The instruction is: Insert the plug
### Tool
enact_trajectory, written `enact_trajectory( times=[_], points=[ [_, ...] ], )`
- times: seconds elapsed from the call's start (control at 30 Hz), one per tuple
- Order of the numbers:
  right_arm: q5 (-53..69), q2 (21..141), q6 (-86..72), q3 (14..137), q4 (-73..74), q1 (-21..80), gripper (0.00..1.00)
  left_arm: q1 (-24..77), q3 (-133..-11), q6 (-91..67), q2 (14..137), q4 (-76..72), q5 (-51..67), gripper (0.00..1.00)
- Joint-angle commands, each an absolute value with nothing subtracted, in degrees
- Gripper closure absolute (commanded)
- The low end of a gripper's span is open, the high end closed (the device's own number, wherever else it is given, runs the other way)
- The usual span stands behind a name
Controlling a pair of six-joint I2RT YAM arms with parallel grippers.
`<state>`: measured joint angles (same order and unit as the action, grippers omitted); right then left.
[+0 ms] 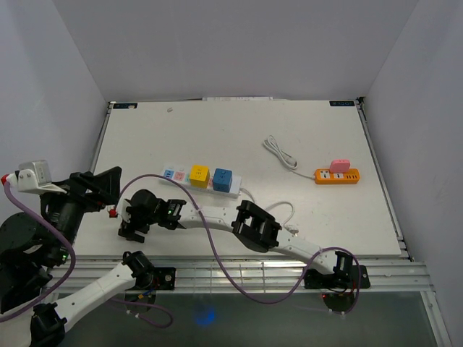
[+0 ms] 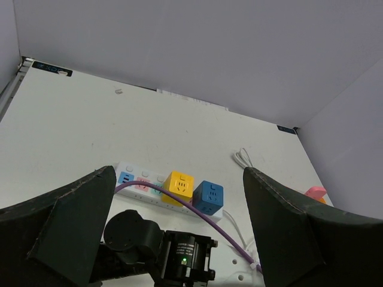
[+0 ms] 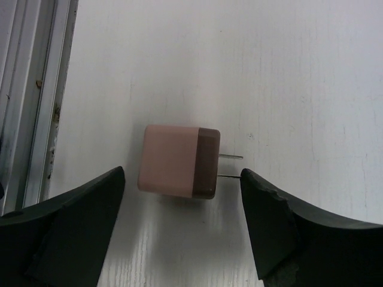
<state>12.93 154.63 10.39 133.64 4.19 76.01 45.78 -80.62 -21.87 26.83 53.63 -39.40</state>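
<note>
White table (image 1: 217, 137) lies mostly bare toward its far edge. We count one white strip (image 1: 202, 179), one orange strip (image 1: 337, 176) and one pink-and-brown plug (image 3: 178, 161), only the plug lying near the rail (image 3: 36, 101) between the released right claw's (image 3: 181, 179) fingers, seemingly untouched. Left claw (image 2: 178, 173) hangs released too.

Nothing legible from where I stand. Two small black rectangular stickers sit at the far corners of the white tabletop (image 1: 217, 137), one far-left (image 1: 124, 105) and one far-right (image 1: 345, 103). Both carry pale print that is too small to read. The left wrist camera gets the far-left sticker (image 2: 52, 69) closer: light characters on black, still blurred. The pink-and-brown plastic cube plug (image 3: 179, 161) shows no readable mark on the faces seen by the right wrist camera.
</note>
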Motion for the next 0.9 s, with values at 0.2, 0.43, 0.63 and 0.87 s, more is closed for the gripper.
enact_trajectory(
  times=[0.2,0.43,0.63,0.87],
  points=[
    [10.63,152.67,12.57,129.57,-1.93,77.08,0.67,46.5,-80.6,-21.8,26.63,54.58,-40.78,0.02],
    [10.72,146.61,13.71,119.73,-6.94,76.82,0.85,46.58,-80.42,-22.32,27.42,55.28,-40.34,0.02],
    [13.44,143.18,12.4,116.63,-8.44,74.89,0.62,46.76,-81.73,-23.2,27.6,57.03,-41.66,0.02],
    [11.7,133.37,7.75,104.29,-15.78,72.7,0.54,48.6,-81.48,-28.47,32.25,61.96,-45.61,0.02]
  ],
)
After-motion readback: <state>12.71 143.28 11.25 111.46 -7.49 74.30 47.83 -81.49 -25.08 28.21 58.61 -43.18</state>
